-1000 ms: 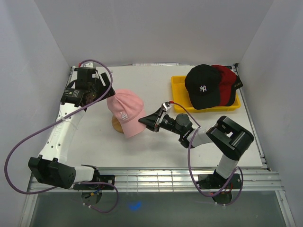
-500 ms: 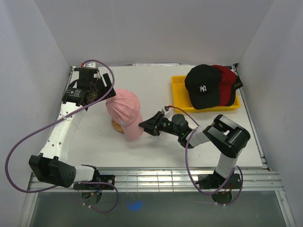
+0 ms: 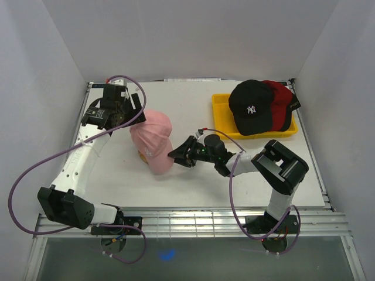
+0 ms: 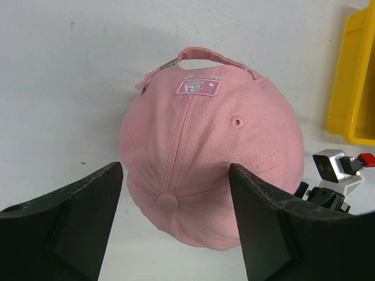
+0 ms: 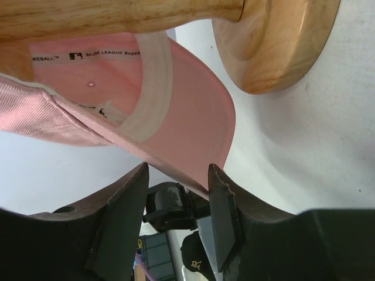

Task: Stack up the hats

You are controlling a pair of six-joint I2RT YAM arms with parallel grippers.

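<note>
The pink hat (image 3: 151, 139) rests over the wooden stand (image 3: 142, 155) left of the table's middle. Its crown fills the left wrist view (image 4: 211, 140). My left gripper (image 3: 126, 114) hovers open just behind and above the crown, one finger on each side and neither touching it. My right gripper (image 3: 177, 157) stands open at the hat's brim (image 5: 187, 134). The brim's edge runs between the fingers (image 5: 225, 216) and is not clamped. A black hat with a white NY logo (image 3: 252, 108) lies on a red hat (image 3: 282, 100) in the yellow tray (image 3: 220, 108).
The stand's round wooden base (image 5: 275, 47) sits close in front of my right fingers. A dark hat's edge (image 3: 294, 104) shows at the tray's right end. The tray's corner (image 4: 351, 76) appears at the right of the left wrist view. White walls enclose the table.
My right gripper opened and let go of the pink hat's brim after carrying it left. The hat turned and settled over the stand. The left gripper shifted slightly to the right.
</note>
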